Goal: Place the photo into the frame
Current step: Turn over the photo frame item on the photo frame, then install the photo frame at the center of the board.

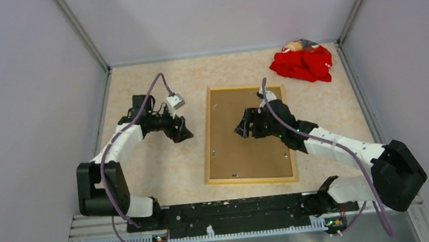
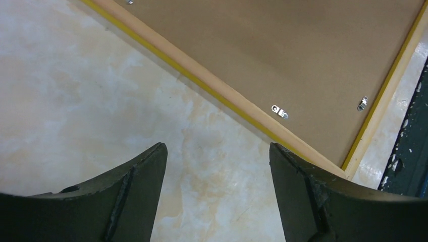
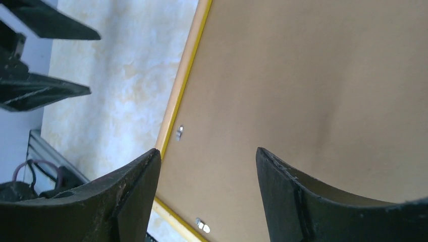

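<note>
The frame (image 1: 208,151) lies face down in the middle of the table, pale wood back up, with a thin yellow edge showing. A plain brown backing board (image 1: 245,153) fills it, with small metal tabs (image 2: 279,111) along its inner edge. The photo is not in view. My left gripper (image 1: 182,131) is open and empty over bare table just left of the frame's left rail (image 2: 222,91). My right gripper (image 1: 242,127) is open and empty, hovering over the backing board (image 3: 313,75) near the frame's left rail (image 3: 186,70). It does not touch the board.
A crumpled red cloth (image 1: 303,62) lies at the back right corner. Grey walls close the table on the left, back and right. A black mounting rail (image 1: 226,209) runs along the near edge. The left gripper's fingers (image 3: 50,25) show in the right wrist view.
</note>
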Robot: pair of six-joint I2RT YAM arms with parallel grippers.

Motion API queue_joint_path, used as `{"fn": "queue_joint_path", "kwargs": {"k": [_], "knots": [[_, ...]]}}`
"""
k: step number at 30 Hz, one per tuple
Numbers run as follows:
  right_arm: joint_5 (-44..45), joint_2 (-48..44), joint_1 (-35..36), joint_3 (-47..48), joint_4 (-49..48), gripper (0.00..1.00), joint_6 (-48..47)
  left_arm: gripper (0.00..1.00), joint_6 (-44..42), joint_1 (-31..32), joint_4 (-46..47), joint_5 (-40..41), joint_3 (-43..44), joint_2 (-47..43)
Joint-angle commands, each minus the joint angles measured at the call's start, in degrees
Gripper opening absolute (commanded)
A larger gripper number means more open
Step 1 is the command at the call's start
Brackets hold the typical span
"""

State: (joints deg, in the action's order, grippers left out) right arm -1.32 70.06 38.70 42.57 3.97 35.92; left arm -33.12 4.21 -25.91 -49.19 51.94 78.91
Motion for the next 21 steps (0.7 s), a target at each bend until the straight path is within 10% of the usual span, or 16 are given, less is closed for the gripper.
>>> {"fn": "queue_joint_path", "kwargs": {"k": [1, 21], "knots": [[-0.4, 1.9, 5.2, -5.4, -16.2, 0.68, 6.6, 0.79, 4.7, 3.4, 3.1, -2.1, 1.4, 5.1], [-0.8, 24.8, 17.7, -6.1, -41.0, 0.58, 7.6, 0.48, 11.4, 8.7, 1.0, -2.9, 8.1, 23.2]]}}
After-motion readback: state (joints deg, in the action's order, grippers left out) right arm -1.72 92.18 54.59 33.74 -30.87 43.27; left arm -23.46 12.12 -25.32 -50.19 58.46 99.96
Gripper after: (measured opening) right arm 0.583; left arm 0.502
